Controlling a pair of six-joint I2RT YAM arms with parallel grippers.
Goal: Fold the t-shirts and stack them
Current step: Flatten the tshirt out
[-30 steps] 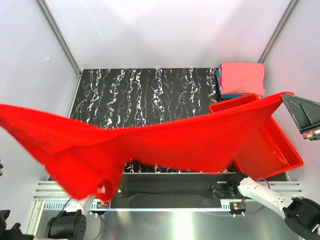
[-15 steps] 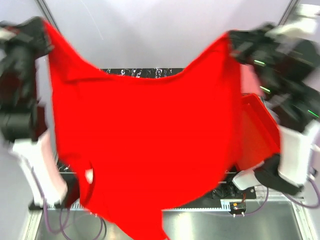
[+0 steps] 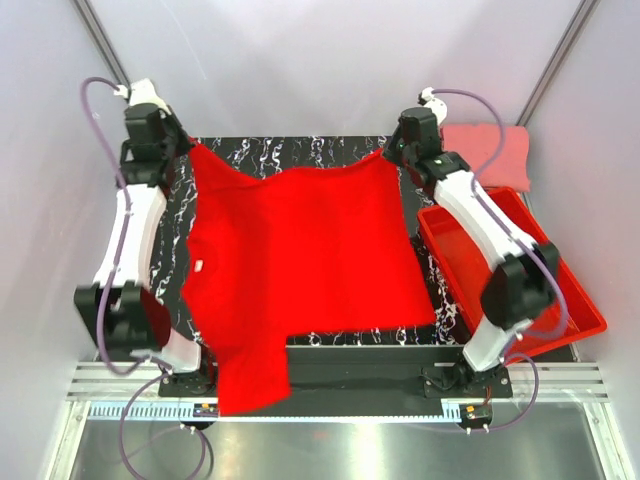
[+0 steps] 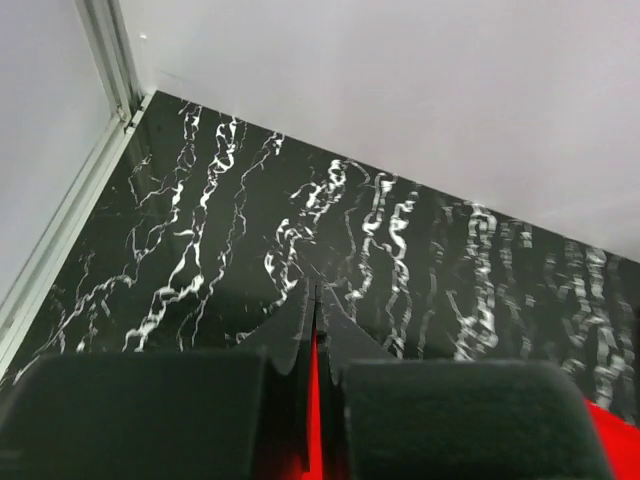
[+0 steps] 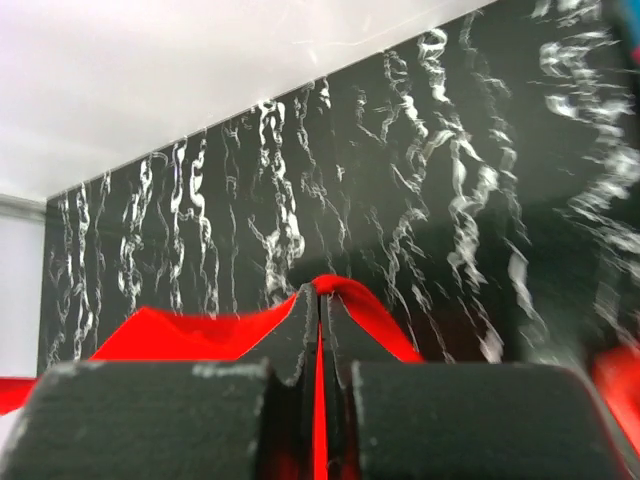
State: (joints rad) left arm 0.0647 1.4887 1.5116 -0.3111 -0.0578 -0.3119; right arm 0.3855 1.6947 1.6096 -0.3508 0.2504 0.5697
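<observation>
**Far-left corner of the worktop [image 3: 290, 150].** Left end effector [image 3: 178, 152], closed to a hairline gap on one far corner of the red t-shirt [image 3: 300, 250]. In the left wrist view, only a thin red strip between the dark fingers [image 4: 150, 410].

**Centre.** Red t-shirt held up by its far corners, swinging out above the black marbled worktop. Far edge strung between both end effectors and sagging slightly in the middle. Body running from that edge toward the near edge, with one flap at the near-left hanging past the near edge. Small white tag [image 3: 200, 265] near the left side of the cloth. Front or back uppermost: not determinable.

**Far edge, right of centre.** Right end effector [image 3: 395, 152], likewise pinched shut on the other far corner. Red cloth emerging at the pinch in the right wrist view.

**Far-right corner.** Folded salmon-pink t-shirt [image 3: 495, 150], apart from the red one.

**Right edge.** Red plastic bin [image 3: 575, 310], just beside the red t-shirt's right side.

**Judged step.** Spreading, ahead of a first fold.

**Governing relation.** Cloth hanging wholly nearward of both end effectors, held edge parallel to the far edge of the worktop, each arm over its own corner and neither nearer than the other. Probable next requirement: either the far edge carried toward the near edge, or a release and a regrasp at the sides.
</observation>
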